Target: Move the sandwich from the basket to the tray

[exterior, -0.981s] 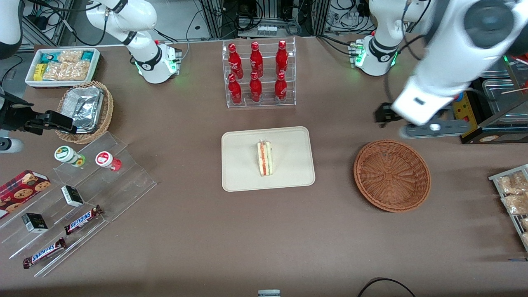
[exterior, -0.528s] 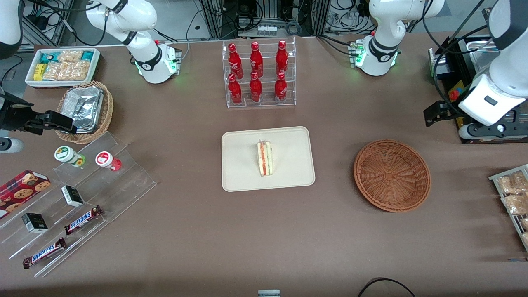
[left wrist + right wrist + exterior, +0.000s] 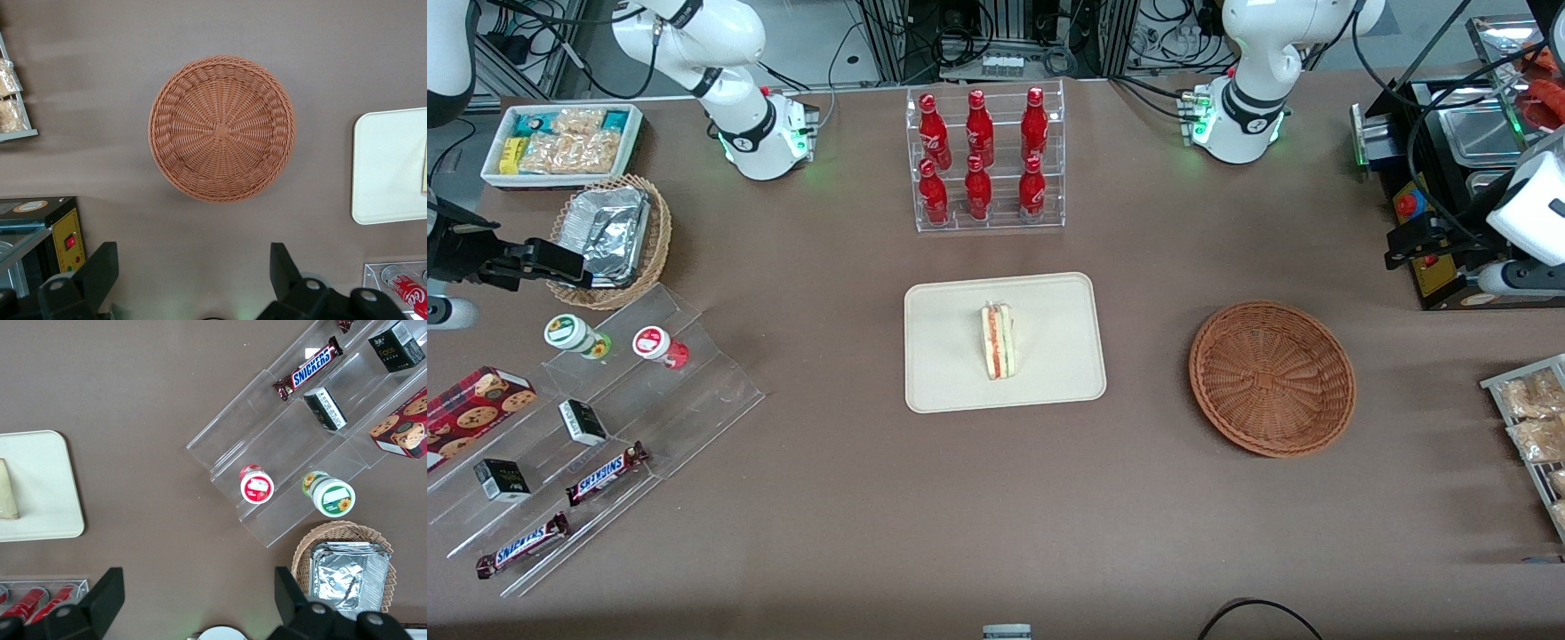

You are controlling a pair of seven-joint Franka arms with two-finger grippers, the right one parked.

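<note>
Jaws (image 3: 189,277) spread, empty | wrist: basket (image 3: 222,128) bare | front: sandwich (image 3: 997,340) on tray (image 3: 1049,307)

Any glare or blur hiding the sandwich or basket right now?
Front view: sandwich on the tray and empty basket sharp, evenly lit, soft shadows. Left wrist view: basket crisp beneath the open hand; sandwich cut off at the frame edge.

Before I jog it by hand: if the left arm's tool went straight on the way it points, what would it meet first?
Probably the empty basket: the open tool points down over it, though depth is unclear.
</note>
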